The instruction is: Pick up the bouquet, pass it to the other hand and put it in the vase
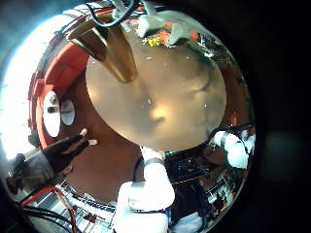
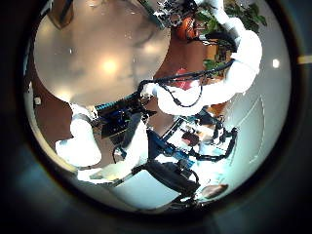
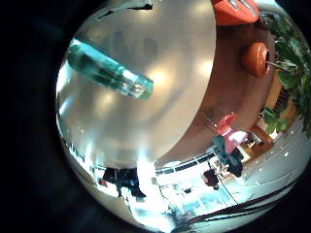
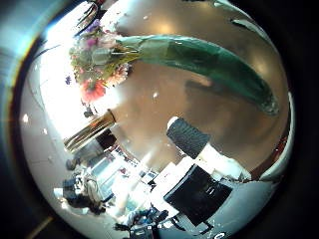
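The bouquet [image 4: 189, 58] lies close across my right palm, its wrapped stem [image 3: 107, 68] hanging above the round table [image 4: 150, 100] and casting a shadow on it. The flower heads [image 4: 95, 60] point toward the vase [image 4: 90, 129], which stands upright on the table. One finger of my right hand [image 4: 189, 139] shows under the stem. From the left palm, the vase [image 1: 112, 53] stands at the table's far edge, with the right hand [image 1: 155, 21] and flowers [image 1: 194, 37] beside it. My left hand [image 1: 151, 189] hangs over the table's other side, fingers relaxed and holding nothing.
The table [image 1: 160, 97] is round and glossy, with bare floor around it. Chairs [image 3: 255, 58] stand off to one side, and plants [image 2: 210, 19] stand further back. Equipment racks [image 4: 110, 189] line the room's edge.
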You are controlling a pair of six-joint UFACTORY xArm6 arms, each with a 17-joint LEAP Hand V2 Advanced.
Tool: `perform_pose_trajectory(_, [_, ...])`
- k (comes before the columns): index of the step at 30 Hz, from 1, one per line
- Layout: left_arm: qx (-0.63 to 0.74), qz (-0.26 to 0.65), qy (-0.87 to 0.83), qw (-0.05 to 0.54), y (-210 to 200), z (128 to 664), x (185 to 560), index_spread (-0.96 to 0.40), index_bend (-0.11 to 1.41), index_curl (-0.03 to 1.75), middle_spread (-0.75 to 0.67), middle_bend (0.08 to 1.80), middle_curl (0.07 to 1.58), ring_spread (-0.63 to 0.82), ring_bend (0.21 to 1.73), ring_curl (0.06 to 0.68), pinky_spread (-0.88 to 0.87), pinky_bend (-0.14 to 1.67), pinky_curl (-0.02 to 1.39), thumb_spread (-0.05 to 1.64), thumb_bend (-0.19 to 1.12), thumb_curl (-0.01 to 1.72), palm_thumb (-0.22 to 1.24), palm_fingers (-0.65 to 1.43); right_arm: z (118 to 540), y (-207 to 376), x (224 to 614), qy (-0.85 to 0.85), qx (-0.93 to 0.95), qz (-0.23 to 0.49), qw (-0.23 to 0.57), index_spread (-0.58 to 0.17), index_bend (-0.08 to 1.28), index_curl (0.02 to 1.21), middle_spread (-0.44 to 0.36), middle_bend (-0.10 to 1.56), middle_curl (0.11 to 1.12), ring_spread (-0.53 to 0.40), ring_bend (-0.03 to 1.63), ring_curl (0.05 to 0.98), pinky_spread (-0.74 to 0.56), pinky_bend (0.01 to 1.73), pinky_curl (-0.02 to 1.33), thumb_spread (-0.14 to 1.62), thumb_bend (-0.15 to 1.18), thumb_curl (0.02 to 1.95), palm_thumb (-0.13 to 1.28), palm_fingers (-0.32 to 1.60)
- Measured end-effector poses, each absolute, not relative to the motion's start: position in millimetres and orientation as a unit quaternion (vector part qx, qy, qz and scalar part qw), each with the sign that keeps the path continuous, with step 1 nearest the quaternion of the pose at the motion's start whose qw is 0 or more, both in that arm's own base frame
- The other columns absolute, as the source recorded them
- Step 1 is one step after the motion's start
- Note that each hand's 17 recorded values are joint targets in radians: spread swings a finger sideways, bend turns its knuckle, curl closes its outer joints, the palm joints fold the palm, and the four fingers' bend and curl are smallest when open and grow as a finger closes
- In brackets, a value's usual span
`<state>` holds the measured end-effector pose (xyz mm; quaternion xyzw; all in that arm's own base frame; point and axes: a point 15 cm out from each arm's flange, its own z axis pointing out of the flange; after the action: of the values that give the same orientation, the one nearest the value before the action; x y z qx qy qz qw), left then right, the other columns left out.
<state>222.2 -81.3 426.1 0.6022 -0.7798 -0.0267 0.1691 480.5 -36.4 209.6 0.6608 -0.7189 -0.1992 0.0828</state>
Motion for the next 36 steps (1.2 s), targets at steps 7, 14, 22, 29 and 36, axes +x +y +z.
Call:
perform_pose_trajectory(7, [0.603, -0.028, -0.779, 0.170, -80.2, 426.1, 221.7, 0.03, 0.18, 0.37, 0.47, 0.19, 0.30, 0.60, 0.45, 0.211, 0.54, 0.19, 0.28, 1.10, -0.02, 0.32, 0.36, 0.06, 192.7, -41.5, 492.8, -0.726, 0.658, -0.184, 0.071, -0.195, 0.19, 0.35, 0.016, 0.37, 0.41, -0.069, 0.76, 0.332, 0.12, 0.53, 0.23, 1.08, -0.02, 0.38, 0.54, 0.36])
perform_pose_trajectory(14, [0.605, -0.025, -0.778, 0.167, -78.2, 428.1, 220.1, 0.03, 0.19, 0.37, 0.47, 0.19, 0.30, 0.60, 0.45, 0.211, 0.54, 0.19, 0.28, 1.10, -0.02, 0.32, 0.36, 0.06, 180.7, -37.7, 491.4, -0.727, 0.655, -0.191, 0.080, -0.197, 0.18, 0.36, 0.005, 0.38, 0.41, -0.076, 0.78, 0.339, 0.11, 0.53, 0.21, 1.08, -0.02, 0.39, 0.57, 0.37])
perform_pose_trajectory(22, [0.605, -0.023, -0.779, 0.166, -77.9, 429.8, 221.2, 0.03, 0.18, 0.37, 0.47, 0.19, 0.30, 0.60, 0.45, 0.210, 0.54, 0.19, 0.28, 1.10, -0.02, 0.32, 0.36, 0.06, 175.0, -46.6, 485.4, -0.728, 0.652, -0.184, 0.107, -0.202, 0.18, 0.37, -0.010, 0.40, 0.43, -0.093, 0.79, 0.345, 0.11, 0.53, 0.20, 1.08, -0.02, 0.40, 0.58, 0.39])
perform_pose_trajectory(29, [0.605, -0.024, -0.778, 0.168, -78.1, 428.0, 223.3, 0.03, 0.18, 0.37, 0.47, 0.19, 0.30, 0.60, 0.45, 0.211, 0.54, 0.19, 0.28, 1.10, -0.02, 0.32, 0.36, 0.06, 160.8, -49.0, 472.6, -0.728, 0.646, -0.191, 0.128, -0.207, 0.19, 0.38, -0.025, 0.42, 0.44, -0.112, 0.83, 0.355, 0.08, 0.55, 0.19, 1.08, -0.02, 0.40, 0.60, 0.42])
perform_pose_trajectory(36, [0.605, -0.024, -0.778, 0.167, -78.1, 428.7, 223.9, 0.03, 0.19, 0.37, 0.47, 0.19, 0.30, 0.60, 0.45, 0.211, 0.54, 0.19, 0.28, 1.10, -0.02, 0.32, 0.36, 0.06, 154.4, -47.8, 471.1, -0.724, 0.648, -0.194, 0.136, -0.256, 0.19, 0.39, -0.081, 0.51, 0.48, -0.183, 0.94, 0.380, -0.06, 0.60, 0.16, 1.07, -0.01, 0.41, 0.66, 0.66])
